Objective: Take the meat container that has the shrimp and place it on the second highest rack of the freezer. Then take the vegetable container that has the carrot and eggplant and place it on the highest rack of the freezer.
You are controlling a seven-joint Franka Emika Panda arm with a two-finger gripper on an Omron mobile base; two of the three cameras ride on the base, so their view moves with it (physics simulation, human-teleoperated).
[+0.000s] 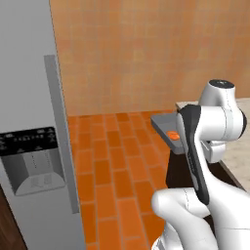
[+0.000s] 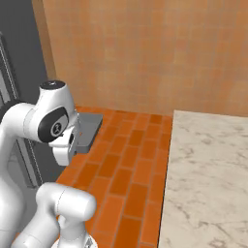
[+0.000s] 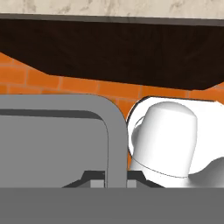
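Orange floor tiles (image 1: 114,161) and a matching tiled wall (image 2: 145,53) are framing a simulated kitchen where a white robot arm (image 1: 215,132) is carrying a grey meat container (image 1: 166,128) away from a marble counter (image 2: 208,179) at its right. Riding in the tray is the shrimp (image 1: 173,135), a small orange-red lump sitting near the edge closest to the arm. The gripper (image 3: 116,179) is reading as partly closed on the container, its dark tips pinching the raised grey rim at the bottom of the hand view, a grip that appears chosen to keep the shallow tray level so the shrimp is not sliding off. In the right base view the same tray is jutting out flat behind the arm's upper joint, hanging clear over the floor and touching nothing else. The freezer (image 1: 29,97) is standing well apart at the left, its grey door with a long vertical bar handle (image 1: 61,132) and a dispenser panel (image 1: 31,158) facing the camera; the white shelves inside are hidden from these angles, so how the racks are lying cannot be told. Judging from this, the first delivery is under way but unfinished, and the vegetable container is yet to be handled.
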